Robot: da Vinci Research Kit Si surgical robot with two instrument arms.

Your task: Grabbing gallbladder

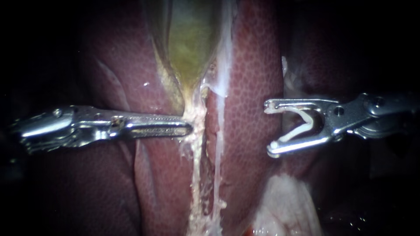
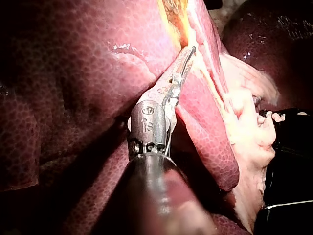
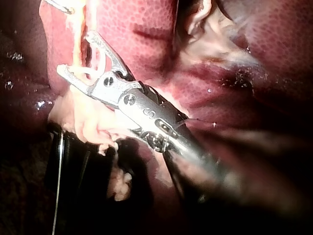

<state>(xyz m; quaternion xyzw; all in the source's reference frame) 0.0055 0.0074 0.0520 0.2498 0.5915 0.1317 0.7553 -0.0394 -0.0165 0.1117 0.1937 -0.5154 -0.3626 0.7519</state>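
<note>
The gallbladder (image 1: 190, 48) lies green-yellow in its groove in the liver (image 1: 249, 87), narrowing to a pale neck. The left instrument (image 1: 189, 127) has its hand pressed together, tip touching that neck; I see no tissue caught in it. The right instrument (image 1: 270, 126) waits well apart over the liver, its hand spread wide yet holding a white clip (image 1: 302, 126) against both sides. To grab well, I'd say the left should open, advance onto the neck rather than the liver, take a full bite and close gently.

The liver (image 1: 249, 109) carries the yellow-green gallbladder (image 1: 190, 48) in the cleft between its lobes.
</note>
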